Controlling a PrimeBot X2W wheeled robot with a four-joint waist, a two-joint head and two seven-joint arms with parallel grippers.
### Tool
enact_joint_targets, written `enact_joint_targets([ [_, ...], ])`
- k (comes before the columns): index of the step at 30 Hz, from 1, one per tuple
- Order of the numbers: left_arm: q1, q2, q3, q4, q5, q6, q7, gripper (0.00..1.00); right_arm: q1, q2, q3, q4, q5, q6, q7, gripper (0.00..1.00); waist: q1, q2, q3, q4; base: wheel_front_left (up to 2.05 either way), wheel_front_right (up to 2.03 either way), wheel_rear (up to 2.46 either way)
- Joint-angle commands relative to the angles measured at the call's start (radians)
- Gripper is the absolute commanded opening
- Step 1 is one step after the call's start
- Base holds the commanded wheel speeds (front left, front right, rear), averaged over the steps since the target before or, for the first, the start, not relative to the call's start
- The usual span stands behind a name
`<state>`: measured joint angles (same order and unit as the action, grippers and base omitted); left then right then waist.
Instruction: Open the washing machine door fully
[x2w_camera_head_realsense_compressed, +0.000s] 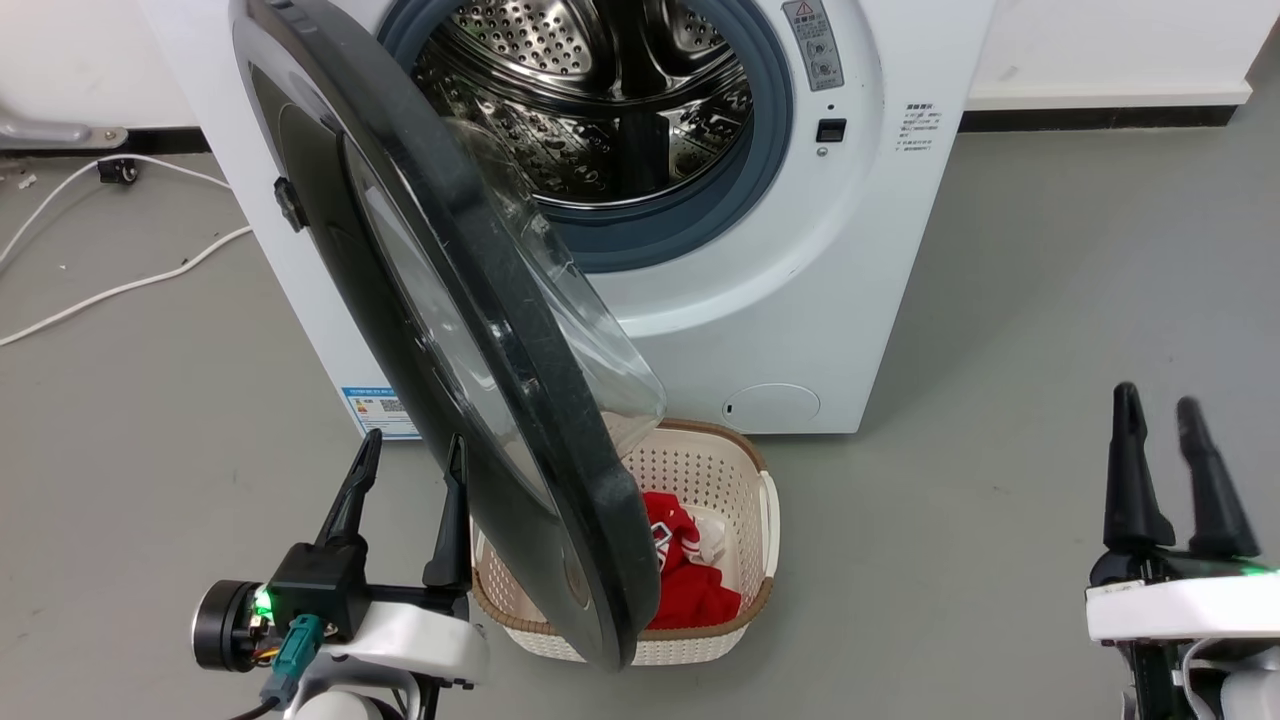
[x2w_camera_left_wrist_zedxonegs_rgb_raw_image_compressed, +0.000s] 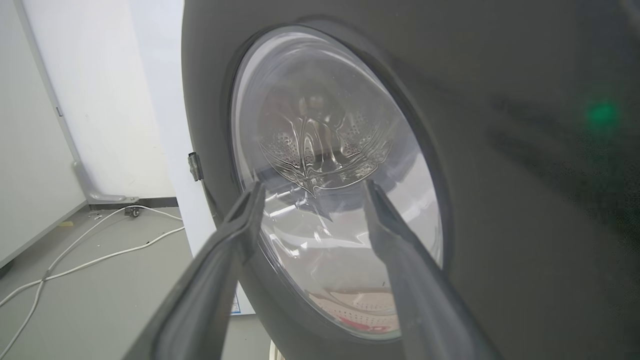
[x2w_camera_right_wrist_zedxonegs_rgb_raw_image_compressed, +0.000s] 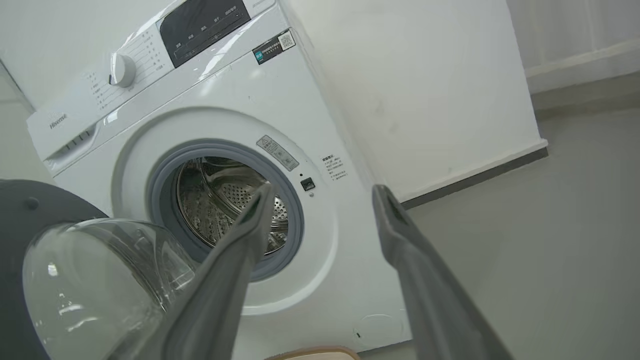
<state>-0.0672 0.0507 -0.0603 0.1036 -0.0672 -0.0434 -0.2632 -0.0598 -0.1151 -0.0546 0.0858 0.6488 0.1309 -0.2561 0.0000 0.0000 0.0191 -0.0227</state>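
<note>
My left claw (x2w_camera_head_realsense_compressed: 414, 447) gapes wide, empty, just beside the outer face of the washing machine door (x2w_camera_head_realsense_compressed: 480, 330), standing partway open from the washing machine (x2w_camera_head_realsense_compressed: 790, 300); my right claw (x2w_camera_head_realsense_compressed: 1157, 400) gapes empty too.

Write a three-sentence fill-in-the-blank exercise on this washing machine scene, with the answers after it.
1. In the head view, the washing machine door hangs hinged on the ____ side of the washing machine.
2. The laundry basket below the door holds a ____ garment.
3. The left tool and the right tool are both ____, holding nothing.

Missing words: left; red; open.
</note>
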Motion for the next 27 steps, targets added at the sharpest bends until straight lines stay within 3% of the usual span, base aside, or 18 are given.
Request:
enact_joint_targets([
  [1, -0.005, 0.000, 0.003, -0.003, 0.002, 0.000, -0.002, 1.00, 0.014, 0.016, -0.017, -0.040, -0.108, 0.000, -0.006, 1.00, 0.0000, 0.0000, -0.001, 0.001, 0.00, 0.00, 0.00],
  [5, -0.010, 0.000, 0.008, -0.006, 0.003, 0.000, -0.002, 1.00, 0.043, 0.043, -0.022, -0.140, -0.408, 0.000, -0.003, 1.00, 0.0000, 0.0000, -0.003, 0.007, 0.00, 0.00, 0.00],
  [10, -0.008, 0.000, 0.012, -0.007, 0.004, 0.000, -0.002, 1.00, 0.088, 0.062, 0.005, -0.199, -0.601, 0.000, 0.027, 1.00, 0.0000, 0.0000, -0.010, 0.012, 0.00, 0.00, 0.00],
  [27, -0.011, -0.001, 0.008, -0.004, 0.008, -0.007, -0.002, 1.00, 0.092, 0.066, 0.010, -0.073, -0.608, 0.000, 0.034, 1.00, 0.0000, 0.0000, -0.011, 0.015, 0.00, 0.00, 0.00],
])
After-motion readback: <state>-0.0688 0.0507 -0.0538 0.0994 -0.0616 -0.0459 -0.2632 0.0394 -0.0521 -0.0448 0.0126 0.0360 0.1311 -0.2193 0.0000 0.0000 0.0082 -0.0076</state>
